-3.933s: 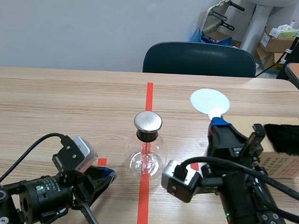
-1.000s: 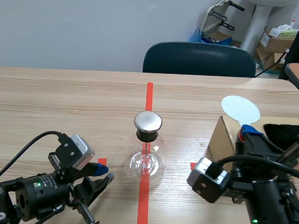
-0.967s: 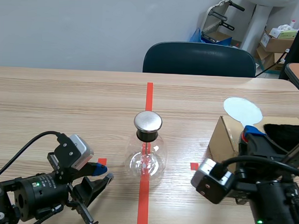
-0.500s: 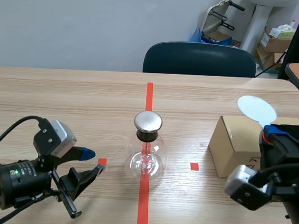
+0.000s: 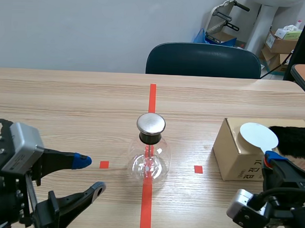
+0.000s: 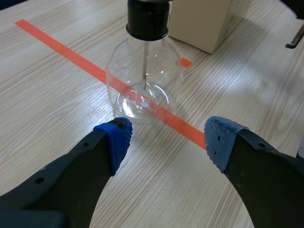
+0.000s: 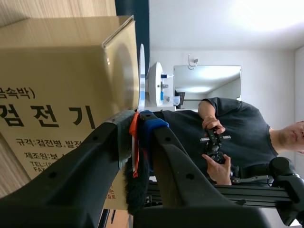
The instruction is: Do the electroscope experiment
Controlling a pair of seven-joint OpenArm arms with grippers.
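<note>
The glass flask (image 5: 149,161) stands mid-bench on the red tape line. The left tool (image 5: 90,175) is released near the bench's front edge, fingers wide apart, the flask just ahead of it. The right tool (image 5: 272,159) is grasping the white disc (image 5: 258,136) by its stem, beside the cardboard box (image 5: 236,152) near the right edge
</note>
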